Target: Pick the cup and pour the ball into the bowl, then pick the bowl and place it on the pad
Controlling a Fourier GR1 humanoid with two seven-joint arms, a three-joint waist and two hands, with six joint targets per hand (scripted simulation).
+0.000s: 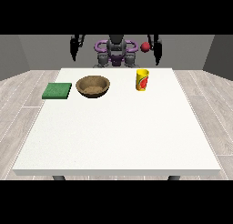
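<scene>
Yellow cup upright on bench, right of brown bowl; green pad at far left; red ball above cup. Both hands hang off-bench; fingers: cannot tell. Your risk: ball missing cup, rolling off.

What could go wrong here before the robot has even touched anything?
The red ball shows up in the air above the yellow cup, not inside it, so it might miss the cup and roll away. The brown bowl sits close beside the green pad, so a pour aimed too far could land the ball on the pad.
</scene>
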